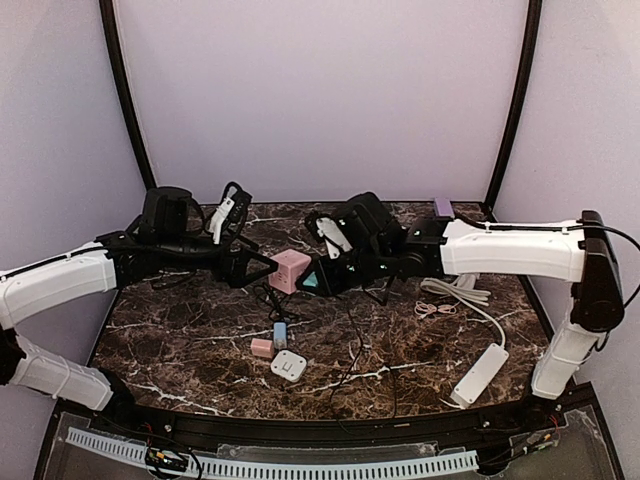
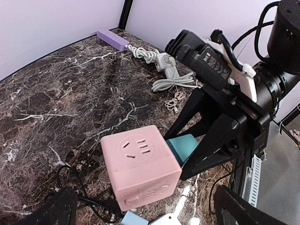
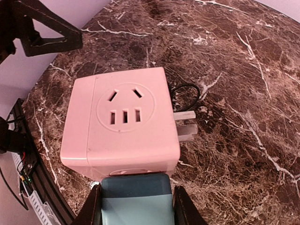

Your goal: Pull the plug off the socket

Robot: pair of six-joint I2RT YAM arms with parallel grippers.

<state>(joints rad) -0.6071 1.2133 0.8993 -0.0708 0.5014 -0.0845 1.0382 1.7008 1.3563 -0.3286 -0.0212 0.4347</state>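
The pink socket (image 3: pixel 122 122) is found between the two grippers. The teal plug (image 3: pixel 136 199), seated in the socket's right face, is clamped by the right gripper (image 3: pixel 136 208). The left gripper (image 1: pixel 268 270) is spread wide just left of the socket.

The dark marble table (image 1: pixel 170 340) carries a white power strip (image 1: pixel 480 373) at right front; a white square adapter (image 1: pixel 288 366), flat pink block (image 1: pixel 262 348) and small blue block (image 1: pixel 280 333) clustered mid-front; a coiled white cable (image 1: pixel 455 290); a purple bar (image 1: pixel 443 207) far right.
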